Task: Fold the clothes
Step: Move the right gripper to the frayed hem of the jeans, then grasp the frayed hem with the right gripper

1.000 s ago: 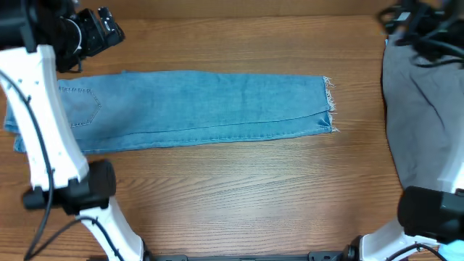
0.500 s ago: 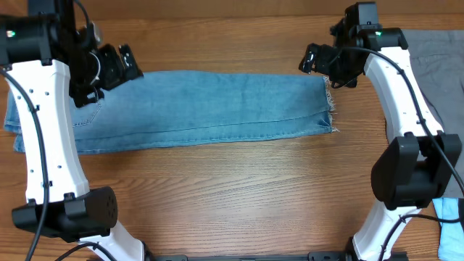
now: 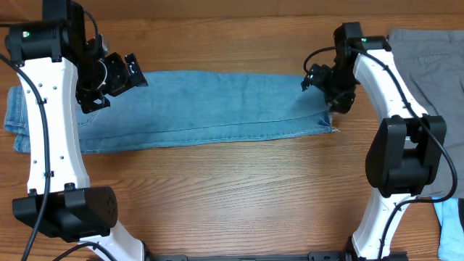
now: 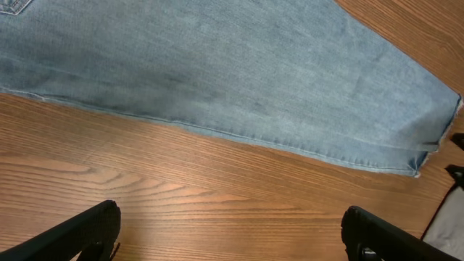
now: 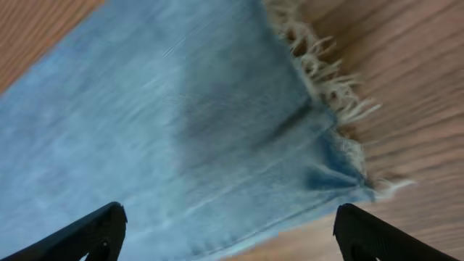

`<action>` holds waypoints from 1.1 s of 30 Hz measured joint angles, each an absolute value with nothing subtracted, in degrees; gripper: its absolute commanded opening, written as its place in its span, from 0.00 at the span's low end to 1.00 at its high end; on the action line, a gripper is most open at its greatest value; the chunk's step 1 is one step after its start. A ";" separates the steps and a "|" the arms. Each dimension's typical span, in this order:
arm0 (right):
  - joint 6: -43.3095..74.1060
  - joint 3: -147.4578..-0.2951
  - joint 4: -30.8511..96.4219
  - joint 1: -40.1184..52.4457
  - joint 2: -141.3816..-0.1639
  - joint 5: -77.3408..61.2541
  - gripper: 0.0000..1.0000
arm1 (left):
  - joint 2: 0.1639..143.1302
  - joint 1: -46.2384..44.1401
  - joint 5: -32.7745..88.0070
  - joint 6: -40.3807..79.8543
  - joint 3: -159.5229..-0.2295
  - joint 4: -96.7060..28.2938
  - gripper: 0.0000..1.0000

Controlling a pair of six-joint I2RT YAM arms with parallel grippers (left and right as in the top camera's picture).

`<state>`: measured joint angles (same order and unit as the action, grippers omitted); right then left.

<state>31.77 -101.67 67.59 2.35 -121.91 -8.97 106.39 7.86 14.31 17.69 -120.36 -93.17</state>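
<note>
Right gripper (image 3: 321, 85): fingers spread wide and empty, poised over the cuff end of the light-blue jeans (image 3: 217, 109).
Directly beneath it: the frayed hem (image 5: 326, 80) lies just ahead of the open fingers, and denim fills the gap between them in the right wrist view.
Left gripper (image 3: 119, 72): also wide apart and holding nothing, above the far edge of the jeans toward the waist end.
Ahead of it: denim stretches away from the left gripper toward the right one, with a band of bare table (image 4: 217, 196) between its fingertips (image 4: 87, 230) in the left wrist view.
Long axis: the jeans lie flat and lengthwise from one gripper to the other, waist on the left arm's side and cuffs on the right's.
Nearer arm: for the hem, plainly the right; a lengthwise fold would likely carry that end toward the left gripper.
Farther out: grey trousers (image 3: 428, 65) lie beyond the right arm, apart from the jeans.
</note>
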 measured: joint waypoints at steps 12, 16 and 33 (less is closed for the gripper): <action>35.79 -94.43 58.28 2.35 -122.08 -7.05 0.86 | 106.39 7.09 14.31 17.69 -120.33 -92.73 1.00; 35.97 -94.43 57.93 2.35 -122.30 -7.05 0.80 | 106.39 7.09 14.31 17.69 -120.33 -92.75 1.00; 39.90 -90.59 54.00 2.35 -123.70 -5.17 0.67 | 106.39 7.09 14.31 17.69 -120.33 -92.55 1.00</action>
<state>39.90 -90.59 54.00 2.35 -123.70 -5.17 106.39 7.09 14.31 17.69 -120.33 -92.55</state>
